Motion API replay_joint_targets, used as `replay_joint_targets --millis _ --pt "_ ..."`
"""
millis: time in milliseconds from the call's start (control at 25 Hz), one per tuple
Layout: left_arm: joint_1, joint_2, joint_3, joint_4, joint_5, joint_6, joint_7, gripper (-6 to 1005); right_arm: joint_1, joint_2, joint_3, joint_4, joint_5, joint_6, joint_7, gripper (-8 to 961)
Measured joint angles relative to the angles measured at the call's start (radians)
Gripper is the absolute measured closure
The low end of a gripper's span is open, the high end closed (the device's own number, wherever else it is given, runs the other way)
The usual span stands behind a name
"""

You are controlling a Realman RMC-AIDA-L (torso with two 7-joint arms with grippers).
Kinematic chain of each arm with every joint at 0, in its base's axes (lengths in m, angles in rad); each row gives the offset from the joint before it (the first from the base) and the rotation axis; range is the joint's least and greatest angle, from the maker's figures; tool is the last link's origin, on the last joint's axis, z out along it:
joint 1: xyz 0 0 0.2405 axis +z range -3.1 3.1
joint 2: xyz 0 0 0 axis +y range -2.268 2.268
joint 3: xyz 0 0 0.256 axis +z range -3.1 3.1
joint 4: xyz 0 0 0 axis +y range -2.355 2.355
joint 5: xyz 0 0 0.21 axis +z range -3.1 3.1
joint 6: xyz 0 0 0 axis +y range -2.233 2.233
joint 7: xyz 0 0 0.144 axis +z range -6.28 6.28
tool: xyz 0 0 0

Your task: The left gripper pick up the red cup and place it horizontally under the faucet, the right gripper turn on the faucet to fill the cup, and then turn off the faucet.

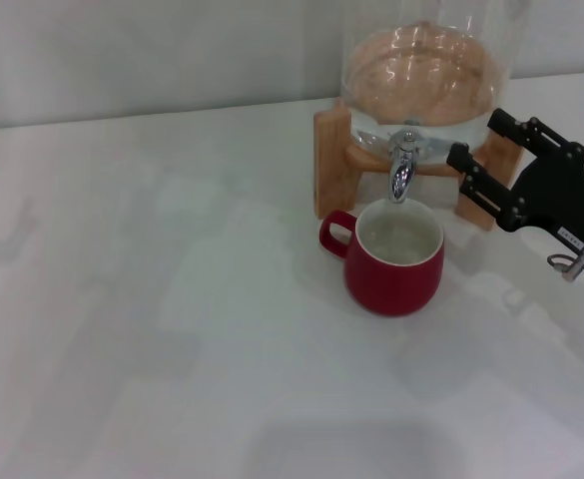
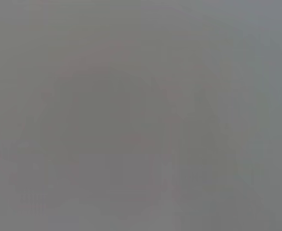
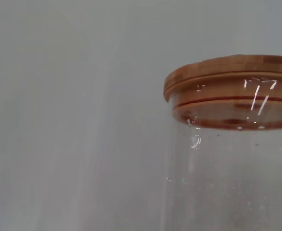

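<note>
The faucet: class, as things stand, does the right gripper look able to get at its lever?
Probably yes. The right gripper hangs open beside the faucet, apart from it, with nothing between them. The red cup stands lower, under the spout, out of that path. The wooden stand is close by.

Right gripper (image 1: 481,172): enters the head view from the right edge, raised above the bench, its black flat-sided body angled up and to the left. Two long fingers (image 1: 486,195) extend from the body, one lying above the other in the frame, with a clear gap between them; the jaws stand apart and hold nothing. Screws show along the fingers; a small white label and a metal ring sit near the rear of the body. Left gripper: outside the head view; the left wrist view gives only a uniform grey field.
</note>
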Motion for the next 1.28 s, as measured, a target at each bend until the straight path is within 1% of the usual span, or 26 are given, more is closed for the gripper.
replay_joint_targets --millis 600,1000,1160,1280 --pt "0.004 0.000 -0.007 0.000 0.000 0.000 0.000 118 -0.010 -0.008 0.030 -0.002 0.002 -0.003 -0.015 336" --pt "0.004 -0.001 -0.009 0.000 -0.008 0.002 0.006 118 -0.067 -0.007 0.032 0.004 0.003 0.033 -0.015 337" --pt "0.004 -0.002 -0.009 0.002 -0.008 0.001 0.008 118 -0.090 -0.010 0.078 0.003 0.003 0.038 -0.015 337" --pt "0.001 -0.002 -0.009 0.007 -0.008 0.001 0.010 118 -0.101 -0.016 0.117 0.000 0.003 0.041 -0.016 337"
